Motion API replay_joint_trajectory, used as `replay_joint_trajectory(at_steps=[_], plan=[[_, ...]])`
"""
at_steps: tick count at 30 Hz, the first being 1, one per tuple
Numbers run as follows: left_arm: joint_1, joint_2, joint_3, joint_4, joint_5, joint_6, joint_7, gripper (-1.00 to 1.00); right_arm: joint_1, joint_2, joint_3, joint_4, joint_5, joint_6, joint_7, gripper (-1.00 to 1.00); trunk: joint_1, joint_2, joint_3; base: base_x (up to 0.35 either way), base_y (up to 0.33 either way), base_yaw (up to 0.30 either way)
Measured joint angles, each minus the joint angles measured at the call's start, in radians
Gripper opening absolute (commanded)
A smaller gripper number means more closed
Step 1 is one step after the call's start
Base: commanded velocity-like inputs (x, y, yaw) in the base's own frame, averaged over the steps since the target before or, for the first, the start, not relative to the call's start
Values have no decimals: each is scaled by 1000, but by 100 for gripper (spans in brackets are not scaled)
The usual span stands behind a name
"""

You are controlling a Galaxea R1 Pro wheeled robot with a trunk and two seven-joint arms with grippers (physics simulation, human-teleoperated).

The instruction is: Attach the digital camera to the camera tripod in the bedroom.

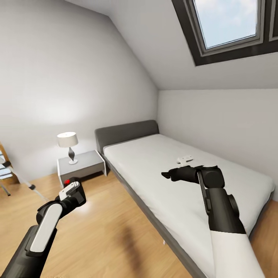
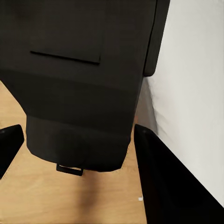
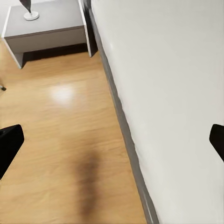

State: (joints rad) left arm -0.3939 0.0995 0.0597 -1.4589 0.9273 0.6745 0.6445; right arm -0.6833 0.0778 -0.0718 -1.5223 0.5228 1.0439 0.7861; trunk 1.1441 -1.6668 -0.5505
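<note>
Between left tool (image 2: 77, 154) fingers, boxy matte-black digital camera (image 2: 79, 79) sits clamped.

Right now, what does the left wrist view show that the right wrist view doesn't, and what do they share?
Only the left wrist view: the digital camera, a black box between the left gripper fingers. Only the right wrist view: the grey nightstand, the lamp base, and the right gripper open with nothing between its fingers. Both: the wood floor and the white mattress.
</note>
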Motion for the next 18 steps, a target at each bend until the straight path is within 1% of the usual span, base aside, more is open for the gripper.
replay_joint_trajectory(at_steps=[12,15,18], plan=[[0,0,0,1,1,0,0,-100,0,2,3,7,-1,0,0,100,-46,84,38,0,0,274],[0,0,0,1,0,0,0,-100,0,2,4,8,-2,0,0,100,-58,105,47,0,0,140],[0,0,0,1,0,0,0,-100,0,1,5,6,-2,0,0,100,-69,126,56,0,0,31]])
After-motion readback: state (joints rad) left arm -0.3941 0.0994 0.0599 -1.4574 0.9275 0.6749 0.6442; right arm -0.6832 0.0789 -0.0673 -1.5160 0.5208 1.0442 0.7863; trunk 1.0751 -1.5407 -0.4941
